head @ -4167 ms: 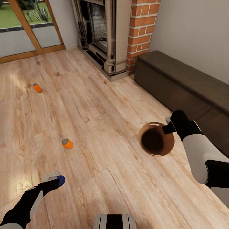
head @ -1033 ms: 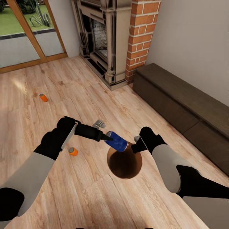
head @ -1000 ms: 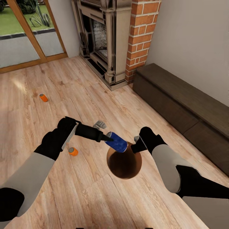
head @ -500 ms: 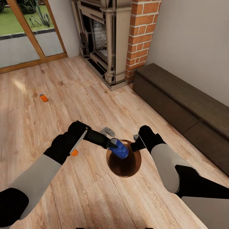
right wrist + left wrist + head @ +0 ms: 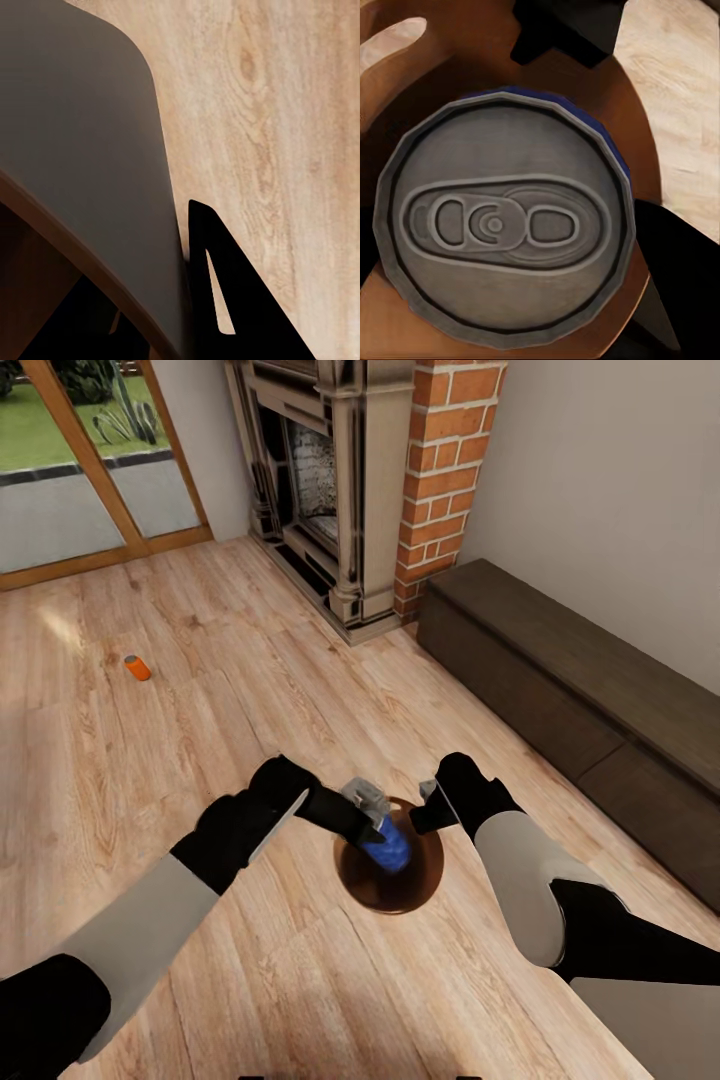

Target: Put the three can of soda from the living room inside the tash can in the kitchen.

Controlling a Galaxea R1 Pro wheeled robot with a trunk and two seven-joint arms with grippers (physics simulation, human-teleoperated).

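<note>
Plank floor [image 5: 300, 980]; blue can [image 5: 392, 847] now lower into bin [image 5: 420, 885].

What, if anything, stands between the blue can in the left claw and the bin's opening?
Nothing visible. The blue can, gripped by the left claw, hangs directly over the open bin. The right claw holds the rim, beside the can's path.

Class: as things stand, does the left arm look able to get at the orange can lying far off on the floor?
Probably not: the orange can lies well beyond the left tool, which holds a blue can.
</note>
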